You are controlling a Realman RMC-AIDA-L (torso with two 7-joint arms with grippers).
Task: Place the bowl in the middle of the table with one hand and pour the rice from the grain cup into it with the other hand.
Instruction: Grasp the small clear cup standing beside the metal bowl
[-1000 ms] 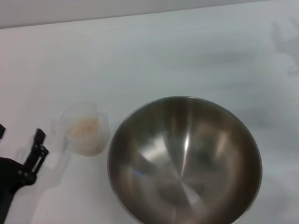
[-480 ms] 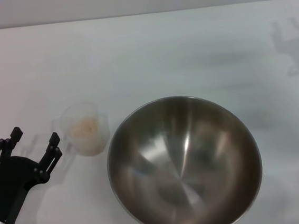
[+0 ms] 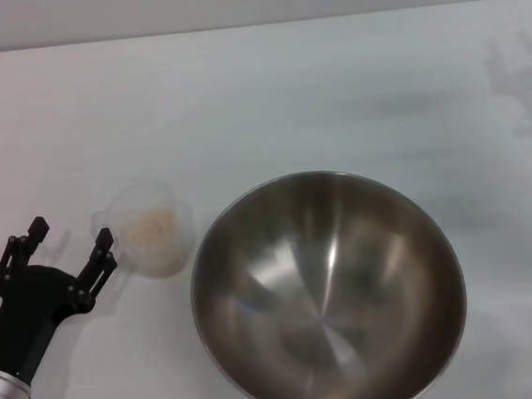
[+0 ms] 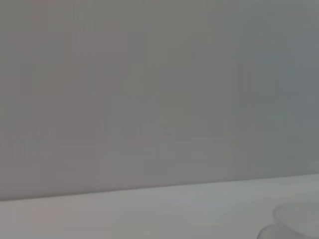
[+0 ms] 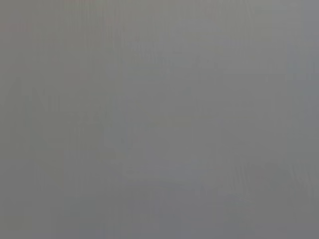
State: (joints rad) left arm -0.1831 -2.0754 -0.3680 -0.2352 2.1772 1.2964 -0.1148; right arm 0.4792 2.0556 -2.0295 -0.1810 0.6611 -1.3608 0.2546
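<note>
I steer my left gripper (image 3: 72,235), fingers spread, squarely onto the grain cup (image 3: 153,231) near the table's (image 3: 255,87) left edge, level.

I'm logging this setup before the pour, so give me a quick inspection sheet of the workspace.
Surface: white table, dry, no spills.
Job's things: steel bowl upright, empty; grain cup upright beside its left rim, rice inside.
Clutter: nothing seen.
Grippers: left gripper jaws open, just left of the cup, not touching it; right gripper out of view.
Cables: nothing seen.
Surroundings: plain grey wall behind the table.
</note>
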